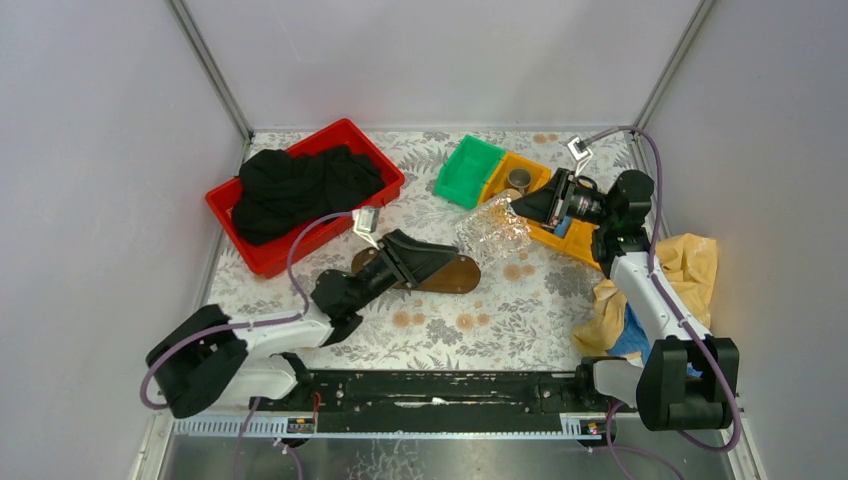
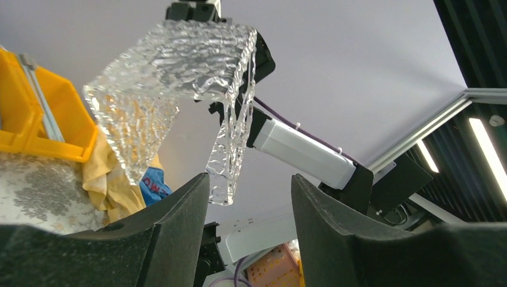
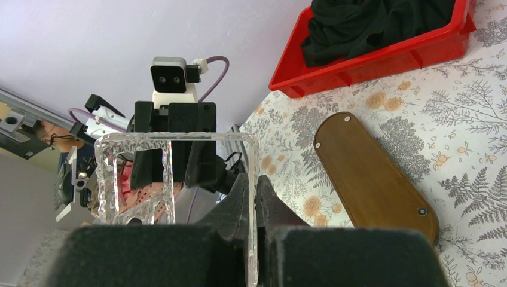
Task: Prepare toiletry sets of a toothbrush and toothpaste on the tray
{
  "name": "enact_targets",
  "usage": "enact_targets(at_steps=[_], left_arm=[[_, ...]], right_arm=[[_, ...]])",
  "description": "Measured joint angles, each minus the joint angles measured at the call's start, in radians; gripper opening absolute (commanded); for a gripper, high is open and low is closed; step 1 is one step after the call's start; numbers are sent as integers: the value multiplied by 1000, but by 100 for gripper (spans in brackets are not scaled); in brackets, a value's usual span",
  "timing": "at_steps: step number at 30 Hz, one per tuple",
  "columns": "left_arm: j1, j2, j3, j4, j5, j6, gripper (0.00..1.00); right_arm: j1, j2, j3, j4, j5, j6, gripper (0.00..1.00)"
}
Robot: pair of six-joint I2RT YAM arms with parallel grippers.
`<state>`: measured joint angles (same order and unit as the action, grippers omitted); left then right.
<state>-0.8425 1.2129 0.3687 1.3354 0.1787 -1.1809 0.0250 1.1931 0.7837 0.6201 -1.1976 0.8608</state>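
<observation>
Near edge: both arm bases sit on the rail, with the floral table cover [image 1: 480,325] ahead of them. On my right, beside the right arm, there's a crumpled yellow cloth [image 1: 690,265] with something blue tucked against it.

The left arm reaches in from the left and is held high over the middle. The left gripper [image 2: 250,178] has its fingers apart with nothing between them. It's tilted upward and pointed at the clear plastic holder [image 2: 179,66]. From above it covers most of the tray [image 3: 367,173], but it's well clear of it.

The tray lies flat on the table cover, mid-table, just in front of the red crate [image 3: 382,57].

Just past the tray's right end, the holder is held up above the table, tipped on its side. From the left wrist I see it from below, with one corner hanging close to the left gripper's fingertips.

The right gripper [image 3: 255,197] is clamped on one wall of the holder, fingers pinched tight on the clear plastic. Its arm comes in from the right.

Behind that is the yellow bin [image 2: 66,119] with a slim pale stick lying in it, which looks like the toothbrush [image 2: 39,95]. The top view also shows a small cylinder [image 1: 518,180] in that bin. The green bin [image 1: 465,172] sits right against its left side.

Far left, the red crate is stuffed with black cloth [image 1: 300,185]
</observation>
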Motion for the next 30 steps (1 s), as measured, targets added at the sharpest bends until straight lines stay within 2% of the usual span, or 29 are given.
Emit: enact_targets(at_steps=[3,7,9,11,13,14,16,17,20,22,26,30], left_arm=[[-46,76,37,37,-14,3,56],[-80,159,92,74,-32,11,47],[-83,198,117,86,-42,10,38],[-87,237,138,101,-51,10,24],[-86,271,154,117,-53,7,4],[-86,288,161,129,-51,9,0],[-87,304,174,158,-43,18,0],[-86,304,177,161,-39,29,0],[-85,297,171,159,-13,70,0],[-71,267,150,135,21,100,0],[-13,146,104,32,126,140,0],[87,-13,92,-174,270,184,0]], right_arm=[[0,0,-9,5,0,0,0],[0,0,-16,23,-1,3,0],[0,0,-17,26,-1,5,0],[0,0,-19,30,-2,5,0],[0,0,-22,31,-3,6,0],[0,0,-24,35,-3,6,0],[-5,3,-30,37,-8,9,1],[-5,3,-32,37,-9,12,8],[-5,3,-32,41,-19,2,59],[-5,3,-32,27,-24,-12,85],[-5,-14,-35,-58,-27,-132,96],[-5,-57,-35,-196,-27,-298,99]])
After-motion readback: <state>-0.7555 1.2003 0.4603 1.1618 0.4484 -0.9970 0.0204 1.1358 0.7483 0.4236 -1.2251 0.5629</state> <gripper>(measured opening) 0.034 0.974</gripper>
